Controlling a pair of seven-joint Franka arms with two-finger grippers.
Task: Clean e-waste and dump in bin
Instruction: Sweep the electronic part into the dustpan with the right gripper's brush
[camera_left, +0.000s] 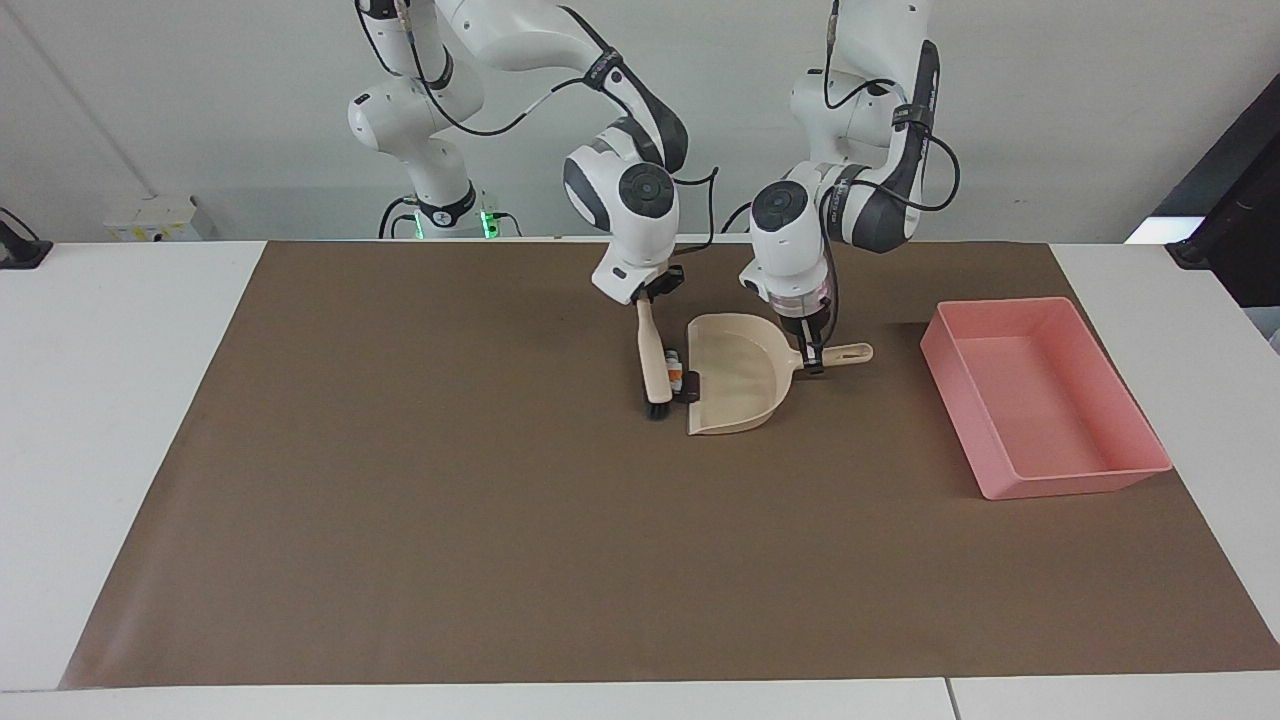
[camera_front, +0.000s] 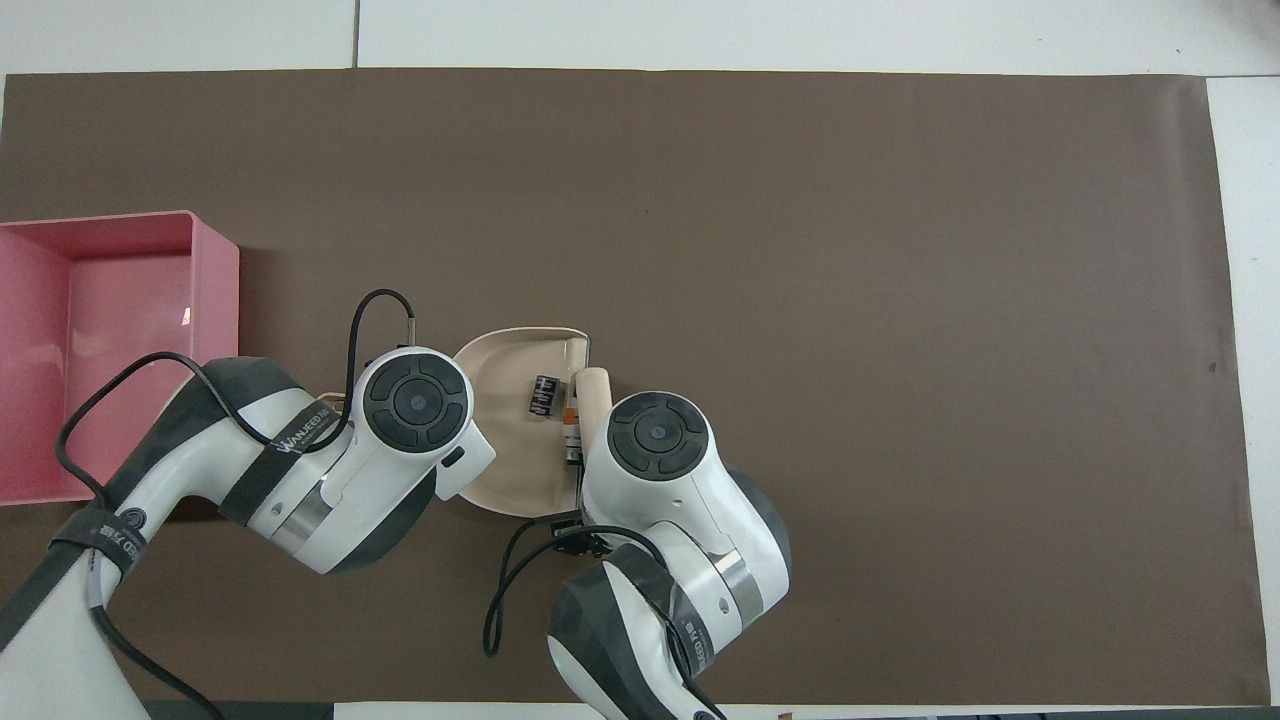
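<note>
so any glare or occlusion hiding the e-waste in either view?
Facing view: even light, soft shadow beside the bin, the brush partly hides the e-waste. Overhead view: small glare spot on the bin floor; black bit clear in the dustpan, white one partly under the right arm.

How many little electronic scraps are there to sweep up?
2. The black scrap lies inside the dustpan. The white scrap sits at the dustpan's open edge, against the brush. More could be hidden under the arms.

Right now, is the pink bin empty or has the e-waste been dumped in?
Empty. The bin shows only bare pink floor; the black bit lies in the dustpan.
</note>
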